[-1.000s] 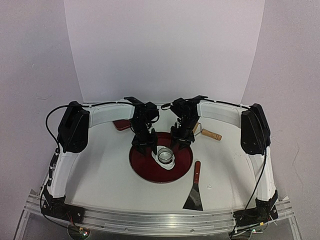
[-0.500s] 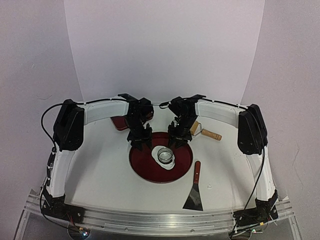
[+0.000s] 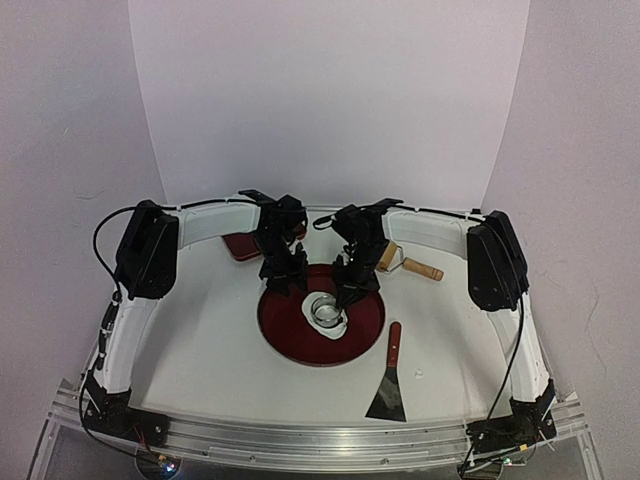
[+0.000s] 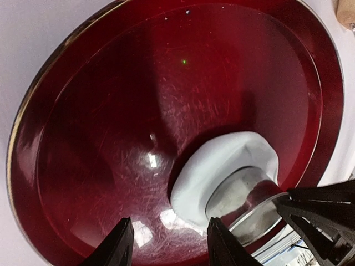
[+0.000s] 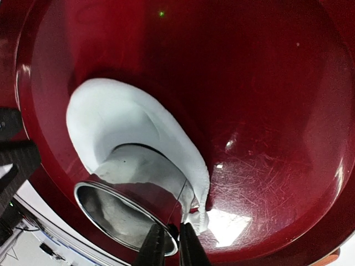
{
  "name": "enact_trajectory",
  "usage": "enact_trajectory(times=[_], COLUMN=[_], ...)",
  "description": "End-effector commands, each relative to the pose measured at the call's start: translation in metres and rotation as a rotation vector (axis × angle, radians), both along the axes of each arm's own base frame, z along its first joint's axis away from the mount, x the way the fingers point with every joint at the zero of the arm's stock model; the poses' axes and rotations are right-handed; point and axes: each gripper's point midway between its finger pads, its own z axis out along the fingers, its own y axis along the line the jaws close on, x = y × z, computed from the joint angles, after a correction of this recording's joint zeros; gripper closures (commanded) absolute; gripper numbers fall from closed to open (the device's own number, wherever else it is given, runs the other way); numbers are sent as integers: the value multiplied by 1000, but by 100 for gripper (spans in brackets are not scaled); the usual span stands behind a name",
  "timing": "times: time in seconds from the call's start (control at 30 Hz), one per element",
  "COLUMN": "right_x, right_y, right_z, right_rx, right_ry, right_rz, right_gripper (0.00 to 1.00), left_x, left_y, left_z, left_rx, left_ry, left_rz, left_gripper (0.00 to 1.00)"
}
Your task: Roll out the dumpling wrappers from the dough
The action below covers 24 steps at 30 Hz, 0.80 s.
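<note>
The dough (image 5: 111, 116) is a flat irregular white sheet on the round red tray (image 3: 290, 335), curling up round the shiny ring cutter (image 3: 325, 310). The ring stands on the dough (image 4: 205, 172). My right gripper (image 5: 172, 244) is nearly closed, its fingertips pinching the near rim of the ring cutter (image 5: 122, 205) beside the dough's ragged edge. In the top view it (image 3: 345, 293) sits at the ring's right side. My left gripper (image 4: 169, 246) is open and empty over the tray's left part (image 3: 287, 283), just short of the dough. No separate round wrapper shows.
A rolling pin with a wooden handle (image 3: 415, 265) lies behind the tray on the right. A scraper with a red handle (image 3: 390, 375) lies at the front right. A small dark red dish (image 3: 240, 248) sits behind the left arm.
Both grippers have moved in toward the ring cutter, the right one from the tray's back edge down onto the ring's rim. The dough has shifted slightly left with the ring.
</note>
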Motion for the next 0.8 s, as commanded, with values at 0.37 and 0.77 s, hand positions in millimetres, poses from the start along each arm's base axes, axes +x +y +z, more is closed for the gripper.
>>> enact_trajectory(times=[0.37, 0.77], right_x=[-17, -2], right_y=[-4, 6], right_z=[4, 10], right_rx=[-28, -10], right_ry=[29, -12], right_rz=[-1, -5], right_gripper=[82, 85], left_x=[10, -2], left_y=[-22, -20], left_z=[-10, -28], left_rx=[-108, -94], left_ry=[-2, 31], left_rz=[-61, -70], left_gripper=[51, 54])
